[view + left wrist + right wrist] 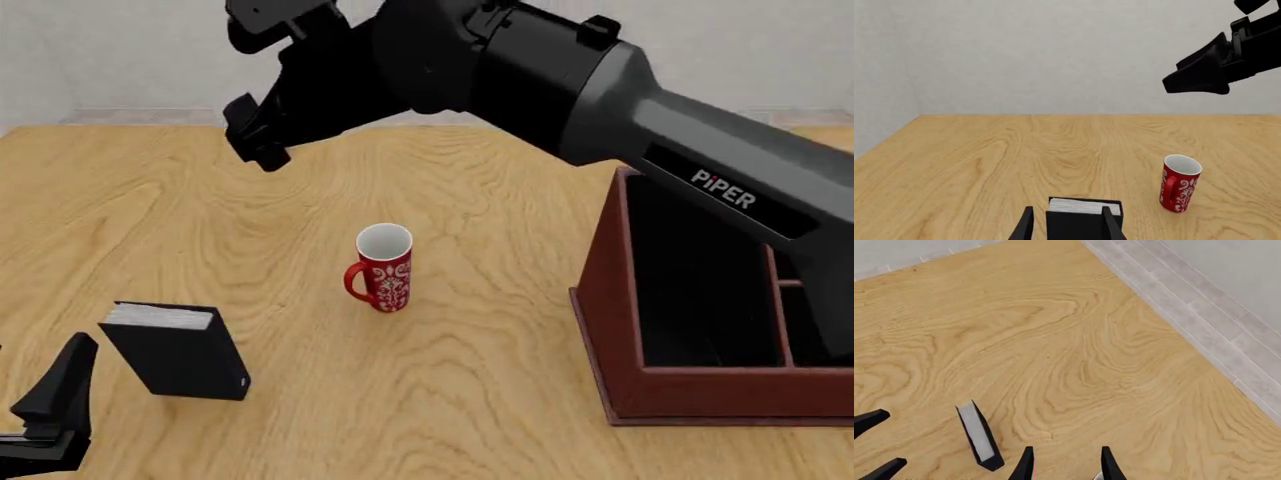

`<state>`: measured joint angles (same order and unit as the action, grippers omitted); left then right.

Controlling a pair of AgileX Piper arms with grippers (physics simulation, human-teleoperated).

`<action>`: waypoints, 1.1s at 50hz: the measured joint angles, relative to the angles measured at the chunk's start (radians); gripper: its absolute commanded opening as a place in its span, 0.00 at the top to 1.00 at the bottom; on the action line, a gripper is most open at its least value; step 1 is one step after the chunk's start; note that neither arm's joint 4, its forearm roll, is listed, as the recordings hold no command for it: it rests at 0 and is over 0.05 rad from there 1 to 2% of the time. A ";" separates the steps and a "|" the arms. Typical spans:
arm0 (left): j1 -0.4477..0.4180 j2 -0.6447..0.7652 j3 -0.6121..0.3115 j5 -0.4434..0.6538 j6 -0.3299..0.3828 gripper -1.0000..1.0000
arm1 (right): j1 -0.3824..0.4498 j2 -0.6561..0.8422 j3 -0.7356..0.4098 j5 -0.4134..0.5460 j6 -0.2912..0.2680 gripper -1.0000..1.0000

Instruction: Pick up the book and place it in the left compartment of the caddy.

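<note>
- Book [176,350] stands upright on the wooden table [481,380], front-left, white page edges up; well apart from the caddy [627,330] at the right edge.
- Left gripper [1067,225] sits low and nearer the camera than the book, fingers spread and empty; the left wrist view shows one finger lined up against the book's right side and the other standing off to its left.
- Right gripper [260,130] hangs high over the far-left table, fingers parted, holding nothing.
- Red mug [383,268] stands between book and caddy.
- Step in hand, by my reading: closing on the book. Bring the right gripper forward and down from above until both covers sit between the fingers, then clamp the covers.
- Left compartment [694,290] is long and narrow; carry the book high past the mug and keep it upright.
</note>
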<state>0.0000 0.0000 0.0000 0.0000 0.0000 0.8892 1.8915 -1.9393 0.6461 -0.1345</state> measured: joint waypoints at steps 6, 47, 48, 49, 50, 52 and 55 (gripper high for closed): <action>0.000 0.000 0.000 0.000 0.000 0.00 | 0.020 0.016 -0.014 0.002 0.002 0.00; 0.000 0.000 0.000 0.000 0.000 0.00 | 0.149 0.065 0.012 -0.027 0.031 0.00; 0.000 0.000 0.000 0.000 0.000 0.00 | 0.151 0.066 0.013 -0.029 0.032 0.00; 0.000 0.000 0.000 0.000 0.000 0.00 | 0.154 0.067 0.014 -0.030 0.033 0.00; 0.000 0.000 0.000 0.000 0.000 0.00 | 0.156 0.068 0.015 -0.031 0.034 0.00; 0.000 0.000 0.000 0.000 0.000 0.00 | 0.160 0.071 0.018 -0.034 0.036 0.00; 0.000 0.000 0.000 0.000 0.000 0.00 | 0.166 0.074 0.022 -0.038 0.039 0.00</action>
<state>0.0000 0.0000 0.0000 0.0000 0.0000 1.0552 1.9654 -1.9174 0.6085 -0.0958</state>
